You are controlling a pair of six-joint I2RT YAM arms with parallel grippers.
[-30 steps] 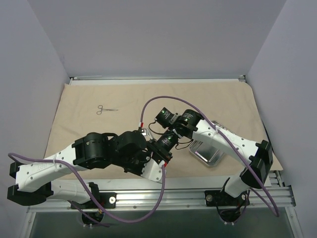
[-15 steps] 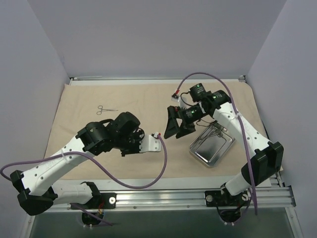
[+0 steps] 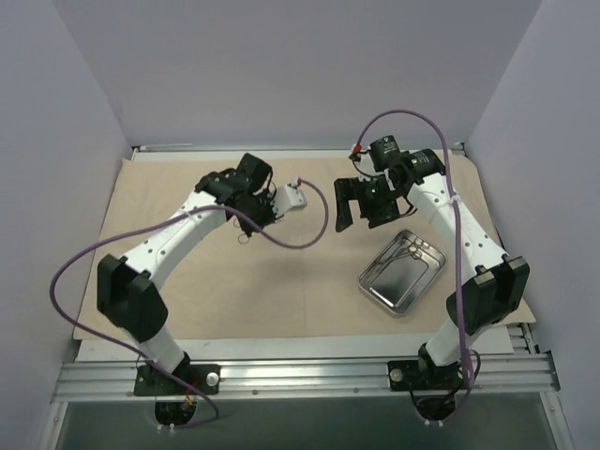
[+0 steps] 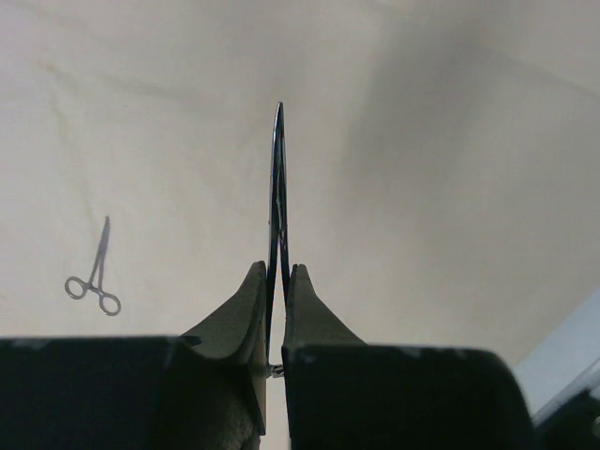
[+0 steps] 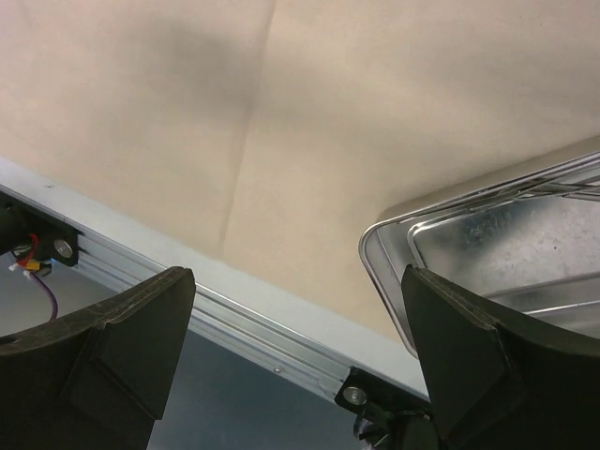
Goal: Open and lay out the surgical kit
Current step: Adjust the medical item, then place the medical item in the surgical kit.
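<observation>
- Over the beige cloth wrap (image 3: 281,281), the left pincer (image 4: 277,274) pinches a thin steel instrument (image 4: 278,178), seen edge-on.
- A scissor-like clamp (image 4: 94,279) lies flat on the cloth.
- The right pincer (image 5: 298,281) hangs spread wide near the steel tray (image 3: 394,291), which holds more instruments (image 3: 405,251).
</observation>
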